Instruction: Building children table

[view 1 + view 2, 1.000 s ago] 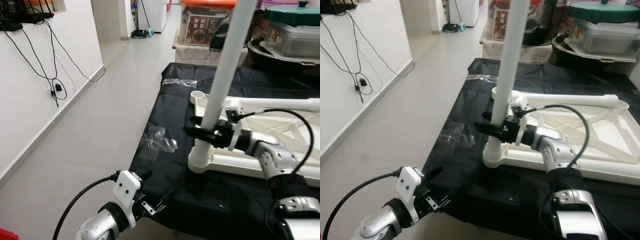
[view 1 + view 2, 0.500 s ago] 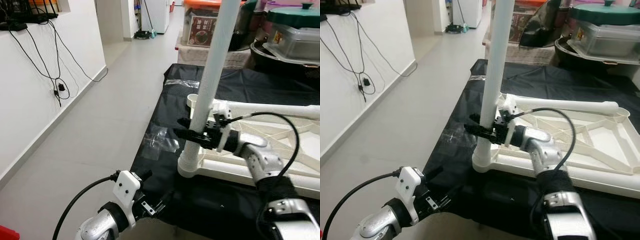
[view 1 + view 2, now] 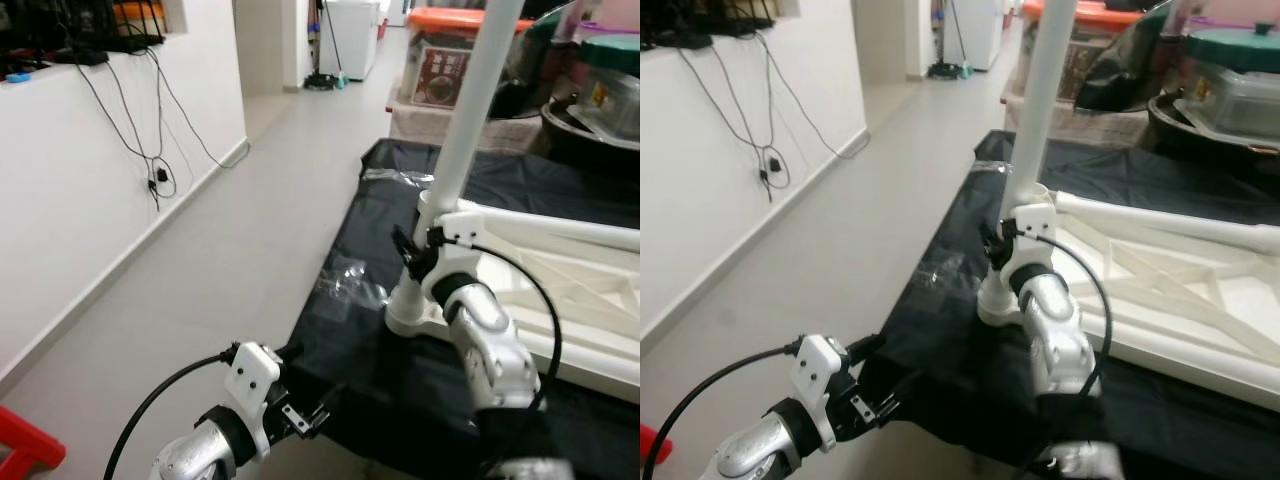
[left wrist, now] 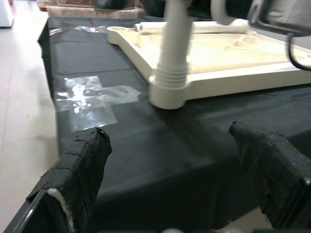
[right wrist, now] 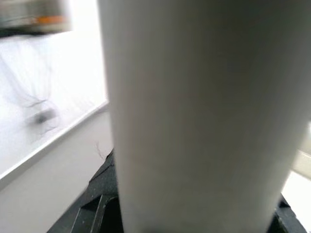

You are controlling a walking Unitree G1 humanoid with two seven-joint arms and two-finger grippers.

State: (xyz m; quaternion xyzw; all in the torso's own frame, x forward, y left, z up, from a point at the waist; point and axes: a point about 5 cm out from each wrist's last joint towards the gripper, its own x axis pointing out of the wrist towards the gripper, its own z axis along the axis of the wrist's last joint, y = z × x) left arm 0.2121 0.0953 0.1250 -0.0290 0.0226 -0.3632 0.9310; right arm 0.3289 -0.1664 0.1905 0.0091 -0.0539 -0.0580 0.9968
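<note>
An upturned white children's table top lies on a black cloth. A white leg stands upright in the top's near left corner socket. My right gripper is shut on this leg low down, just above the socket; the leg runs between its dark fingers. My left gripper hangs low at the cloth's front edge. It is open, and its padded fingers point at the socket from a short way off with nothing between them.
A second white leg lies across the table top. Clear plastic film lies on the cloth by the socket. Boxes and a pot crowd the back. Cables hang on the left wall beside open floor.
The camera has shifted. My right arm has swung from the leg's right side round to its near side, still holding it. The left arm has moved a little.
</note>
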